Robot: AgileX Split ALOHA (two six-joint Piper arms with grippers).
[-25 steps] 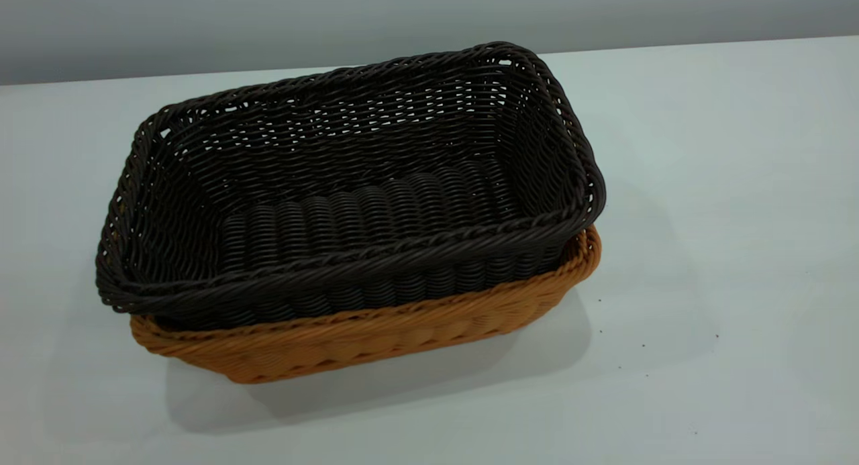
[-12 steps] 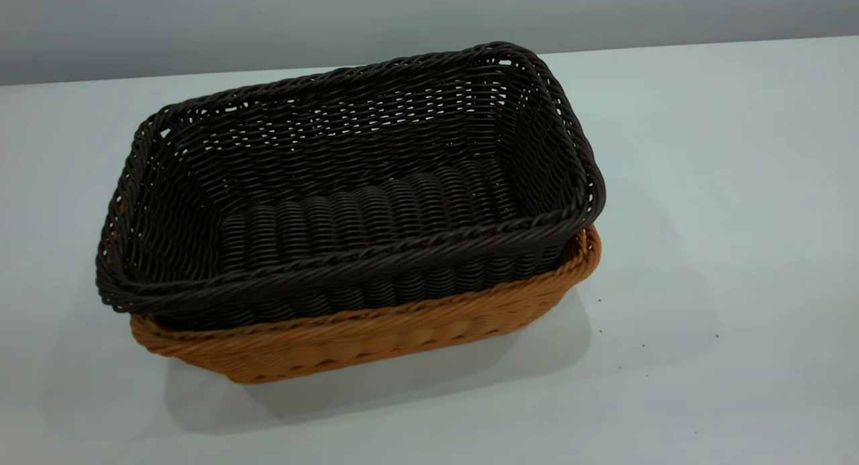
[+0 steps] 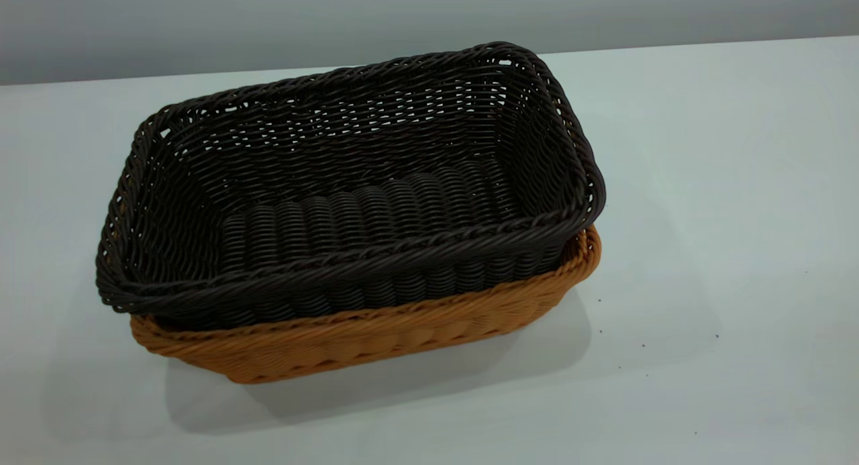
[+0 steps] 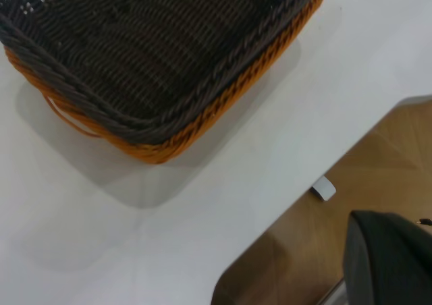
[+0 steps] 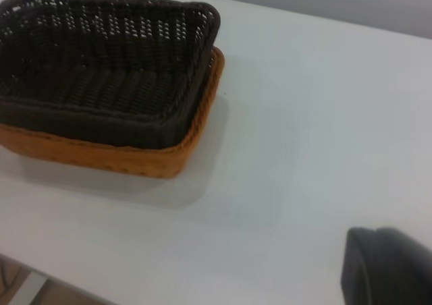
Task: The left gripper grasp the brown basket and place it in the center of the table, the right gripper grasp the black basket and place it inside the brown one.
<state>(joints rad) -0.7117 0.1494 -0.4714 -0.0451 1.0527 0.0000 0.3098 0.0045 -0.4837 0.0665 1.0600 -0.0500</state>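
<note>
The black basket [image 3: 349,190] sits nested inside the brown basket [image 3: 376,334] near the middle of the white table [image 3: 704,183]. Its dark rim stands above the brown rim all round. Both baskets are empty. In the left wrist view the black basket [image 4: 155,42] and the brown basket [image 4: 202,119] lie well away from the left gripper [image 4: 391,258], of which only a dark edge shows, out beyond the table's edge. The right wrist view shows the black basket [image 5: 108,62] in the brown basket [image 5: 101,158], far from the right gripper [image 5: 388,268], only a dark corner above bare tabletop. Neither gripper appears in the exterior view.
A grey wall [image 3: 429,15] runs behind the table's far edge. A few tiny dark specks [image 3: 643,345] dot the tabletop to the right of the baskets. Past the table's edge the left wrist view shows a wooden floor [image 4: 324,251] and a small white piece [image 4: 324,188].
</note>
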